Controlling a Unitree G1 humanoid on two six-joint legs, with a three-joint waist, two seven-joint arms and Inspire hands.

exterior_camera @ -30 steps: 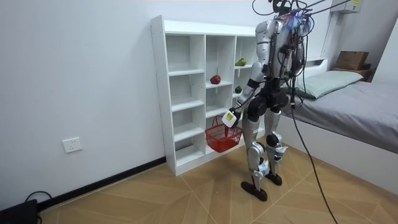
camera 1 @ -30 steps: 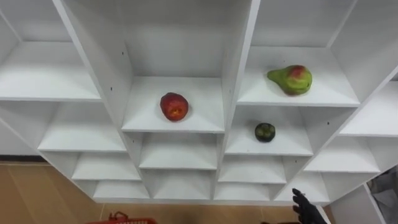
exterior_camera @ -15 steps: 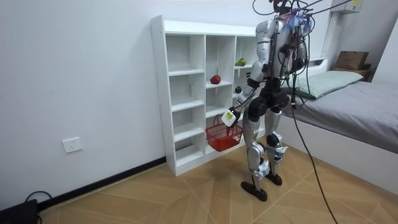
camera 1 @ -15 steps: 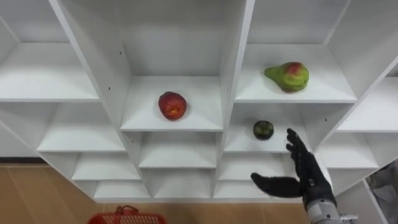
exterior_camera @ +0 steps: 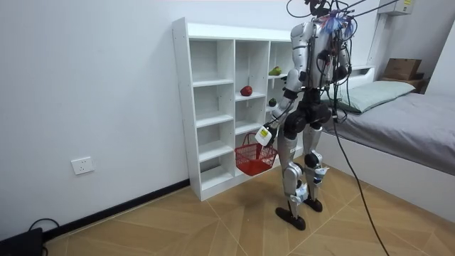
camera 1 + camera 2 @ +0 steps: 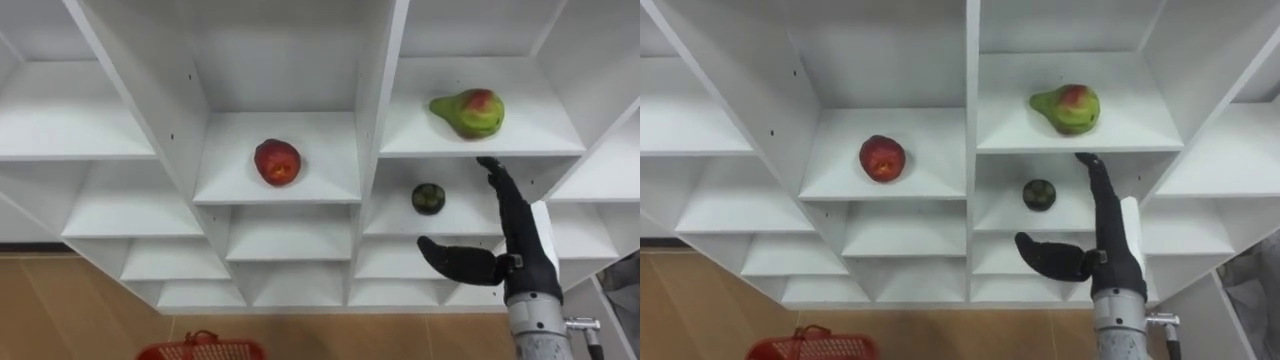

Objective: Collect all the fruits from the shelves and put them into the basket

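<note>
While the robot stands facing a white closet (image 6: 385, 100), its right robot hand (image 6: 522, 250) is raised before the shelves, fingers straight, thumb spread apart, holding nothing. Its fingertips (image 6: 488, 164) reach just below a green-red pear (image 6: 468, 112), beside a small dark fruit (image 6: 428, 198). A red apple (image 6: 277, 162) sits in the next column left. The left robot hand (image 5: 264, 134) holds a red basket (image 6: 200, 350) by its handle, grip shut. A reach seems underway; next comes closing around one fruit.

Head cameras close on the closet (image 6: 385, 100), room camera well back.
The shelves are viewed near, from the front and from above, by both eye views set slightly apart; the same red fruit (image 6: 277, 161) and basket (image 6: 205, 349) are shared. Robot and whole closet are taken in obliquely from well off by the room view.
</note>
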